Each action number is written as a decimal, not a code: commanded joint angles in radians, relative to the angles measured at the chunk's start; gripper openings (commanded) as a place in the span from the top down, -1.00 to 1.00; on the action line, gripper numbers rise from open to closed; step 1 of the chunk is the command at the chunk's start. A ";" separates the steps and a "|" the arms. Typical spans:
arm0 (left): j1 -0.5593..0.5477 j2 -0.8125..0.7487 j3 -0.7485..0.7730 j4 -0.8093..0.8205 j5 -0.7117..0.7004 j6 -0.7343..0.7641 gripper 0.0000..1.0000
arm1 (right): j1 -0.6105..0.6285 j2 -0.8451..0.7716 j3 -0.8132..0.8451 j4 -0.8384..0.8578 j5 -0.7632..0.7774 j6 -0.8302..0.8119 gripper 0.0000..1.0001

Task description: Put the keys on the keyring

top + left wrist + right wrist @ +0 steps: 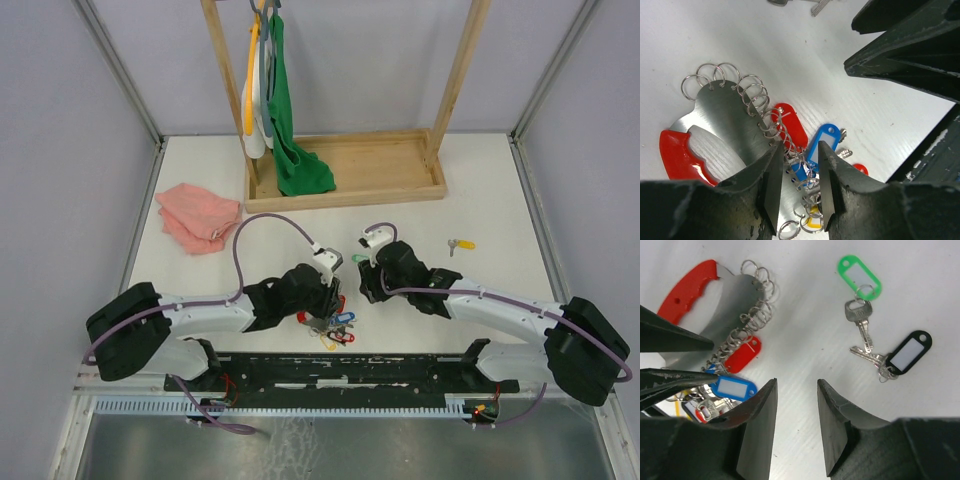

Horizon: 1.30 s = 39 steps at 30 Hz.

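Keyring (pixel 725 117) is seen lying flat on the white table (pixel 500 200), near the front edge and between the two arms. It is made up of a grey metal plate with a red grip at one end and a row of small split rings threaded along one edge. A red tag (pixel 792 129), a blue tag (pixel 822 142) and a yellow tag (pixel 813 223) are bunched with their keys along that row. Left gripper (pixel 799 160) is positioned over the ringed edge, its jaws parted a little, with rings and a blue tag seen in the gap; whether the plate is actually pinched cannot be told. Right gripper (pixel 797 390) is held just beside the keyring on its right, jaws released, with only bare table between them. Two loose keys are noted beyond its fingers: green-tagged key (pixel 860 280) and black-tagged key (pixel 909 351), laid near each other, blade tips close, contact uncertain. Yellow-tagged key (pixel 461 243) is found well apart, on the right of the table. Pink cloth (pixel 198 217) is crumpled at the left; at the back a green cloth (pixel 292 150) is hung on a wooden rack (pixel 345 185).
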State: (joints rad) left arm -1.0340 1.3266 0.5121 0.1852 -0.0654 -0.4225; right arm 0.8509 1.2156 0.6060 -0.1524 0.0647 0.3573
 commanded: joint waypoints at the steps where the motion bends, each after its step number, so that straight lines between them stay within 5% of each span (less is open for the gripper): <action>1: -0.028 0.069 0.092 -0.101 -0.104 0.070 0.18 | 0.001 -0.047 -0.029 0.040 0.077 -0.015 0.08; 14: -0.095 0.244 0.242 -0.276 -0.253 0.083 0.08 | -0.001 -0.063 -0.062 0.077 0.050 -0.027 0.03; 23: -0.094 0.230 0.239 -0.285 -0.335 0.076 0.79 | -0.002 -0.076 -0.062 0.094 0.018 -0.039 0.03; 26: -0.087 0.186 0.214 -0.251 -0.337 0.087 0.95 | -0.006 -0.083 -0.053 0.100 -0.006 -0.047 0.03; 39: 0.061 -0.207 -0.052 0.091 -0.159 0.138 0.95 | -0.041 -0.132 -0.048 0.275 -0.243 -0.153 0.00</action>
State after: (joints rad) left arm -1.0222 1.2362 0.5289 0.0731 -0.2867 -0.3405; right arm 0.8139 1.1370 0.5426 -0.0193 -0.0826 0.2779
